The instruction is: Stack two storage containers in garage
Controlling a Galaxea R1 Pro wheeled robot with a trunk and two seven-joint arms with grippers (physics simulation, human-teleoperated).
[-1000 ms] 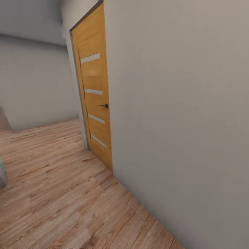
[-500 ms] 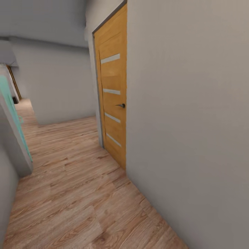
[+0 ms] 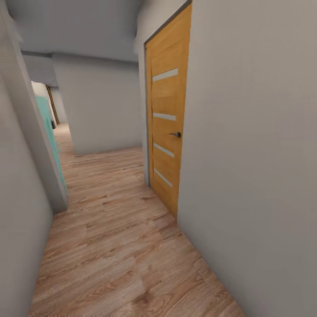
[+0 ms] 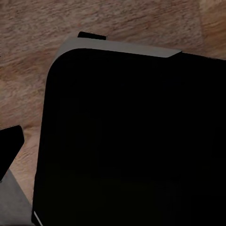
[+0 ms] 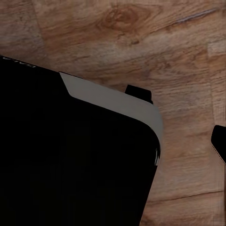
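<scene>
In a hallway with a wood-plank floor (image 3: 114,246), beside an orange door (image 3: 169,132), I'm in transit; containers unseen, my jaws' state I cannot tell. Next: keep driving, avoiding walls.

Your head camera has swung left: the whole picture has shifted, so the wooden door (image 3: 166,127) now sits further right in the head view. More of the hallway shows, with a grey wall (image 3: 20,207) and a teal panel (image 3: 49,127) come into sight on the left.
</scene>
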